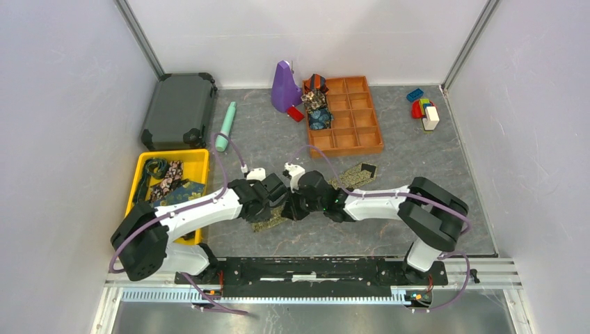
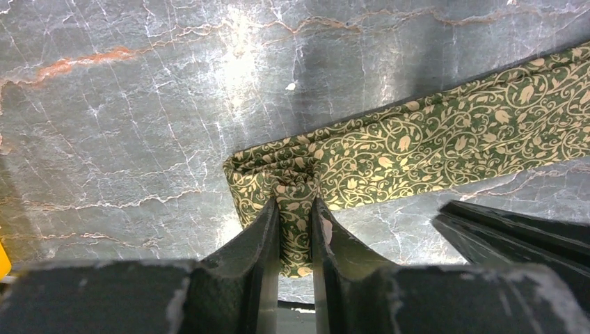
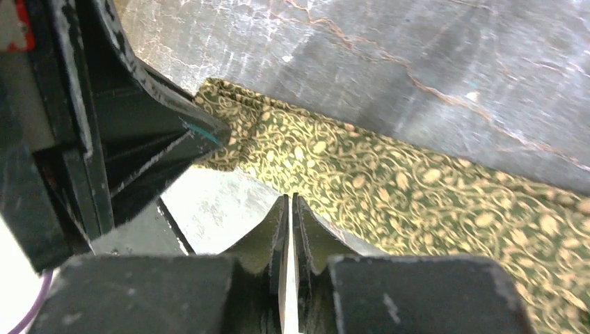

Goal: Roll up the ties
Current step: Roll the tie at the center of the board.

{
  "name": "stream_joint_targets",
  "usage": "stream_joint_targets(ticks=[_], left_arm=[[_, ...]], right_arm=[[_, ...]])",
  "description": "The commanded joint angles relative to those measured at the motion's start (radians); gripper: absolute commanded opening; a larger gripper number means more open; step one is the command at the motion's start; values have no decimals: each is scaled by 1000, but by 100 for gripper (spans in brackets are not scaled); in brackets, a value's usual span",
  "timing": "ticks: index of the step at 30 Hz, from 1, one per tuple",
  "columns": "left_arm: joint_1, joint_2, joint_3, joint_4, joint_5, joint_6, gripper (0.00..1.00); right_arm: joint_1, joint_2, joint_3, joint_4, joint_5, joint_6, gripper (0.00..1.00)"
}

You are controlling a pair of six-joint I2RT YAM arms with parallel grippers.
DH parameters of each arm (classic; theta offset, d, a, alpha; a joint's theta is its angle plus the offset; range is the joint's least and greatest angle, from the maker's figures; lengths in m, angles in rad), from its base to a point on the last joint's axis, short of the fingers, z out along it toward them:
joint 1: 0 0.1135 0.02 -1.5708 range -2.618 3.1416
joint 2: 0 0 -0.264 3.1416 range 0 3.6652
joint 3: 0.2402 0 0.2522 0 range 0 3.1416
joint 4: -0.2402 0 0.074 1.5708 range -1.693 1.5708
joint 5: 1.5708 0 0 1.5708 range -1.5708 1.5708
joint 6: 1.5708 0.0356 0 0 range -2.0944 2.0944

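An olive-gold tie (image 1: pixel 348 179) with a vine pattern lies diagonally on the grey marbled table. My left gripper (image 2: pixel 296 205) is shut on its folded, bunched narrow end (image 2: pixel 278 174); the strip (image 2: pixel 445 132) runs off to the upper right. My right gripper (image 3: pixel 290 198) is shut with nothing between its jaws, just above the near edge of the same tie (image 3: pixel 417 188), close beside the left fingers (image 3: pixel 174 139). In the top view both grippers meet at the tie's near-left end (image 1: pixel 285 202). More ties (image 1: pixel 167 182) lie in a yellow bin. Rolled ties (image 1: pixel 316 104) sit in a wooden tray.
The yellow bin (image 1: pixel 198 158) is at the left and a dark case (image 1: pixel 179 110) stands behind it. A teal cylinder (image 1: pixel 226 126), a purple object (image 1: pixel 284 87) and the wooden compartment tray (image 1: pixel 355 118) are at the back. Toy blocks (image 1: pixel 424 111) are at the back right.
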Motion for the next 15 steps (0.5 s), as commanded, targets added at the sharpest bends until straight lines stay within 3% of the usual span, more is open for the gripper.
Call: stream_joint_targets(ticks=[1,11,15], left_arm=[[-4,25,32,17,-60,-59,4],[-7,39,50,32,-79,-93,19],[-7,39,68,15,-79,-95,35]], right_arm=[[-15,-90,-60,-20,58,-36,11],[-23,-170,-144,-26,80,-36,12],[-24,-193,-157,-34,88,-39,12]])
